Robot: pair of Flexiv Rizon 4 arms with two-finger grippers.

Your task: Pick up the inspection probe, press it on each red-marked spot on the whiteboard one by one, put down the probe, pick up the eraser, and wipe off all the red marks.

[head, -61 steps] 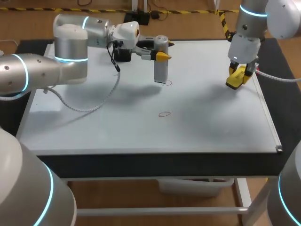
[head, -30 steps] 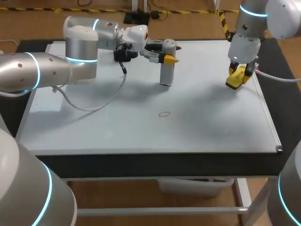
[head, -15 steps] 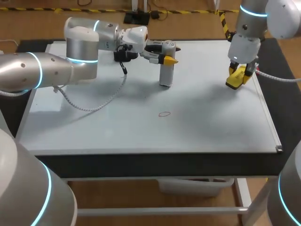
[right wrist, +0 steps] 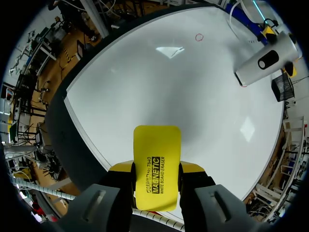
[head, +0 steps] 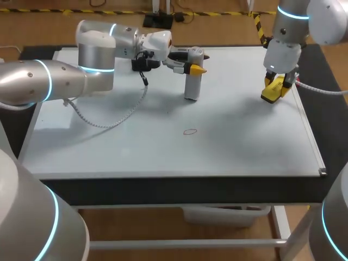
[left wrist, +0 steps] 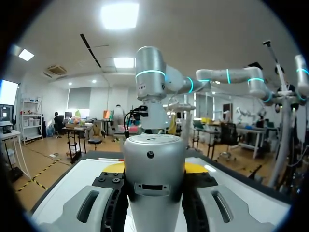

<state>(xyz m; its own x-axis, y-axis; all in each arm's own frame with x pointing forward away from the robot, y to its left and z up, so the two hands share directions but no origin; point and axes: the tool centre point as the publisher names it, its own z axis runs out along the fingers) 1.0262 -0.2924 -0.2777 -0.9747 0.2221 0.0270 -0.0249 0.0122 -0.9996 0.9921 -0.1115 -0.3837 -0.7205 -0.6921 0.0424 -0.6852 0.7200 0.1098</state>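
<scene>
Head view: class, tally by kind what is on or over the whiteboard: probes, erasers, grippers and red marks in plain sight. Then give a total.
probe: 1
eraser: 1
grippers: 2 (left gripper, right gripper)
red mark in plain sight: 1
Total: 5

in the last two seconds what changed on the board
The left arm carried the probe right and down onto the far red mark, now covered by it. Its jaws stayed shut on it. The eraser in the right jaws and the near mark did not move.
</scene>
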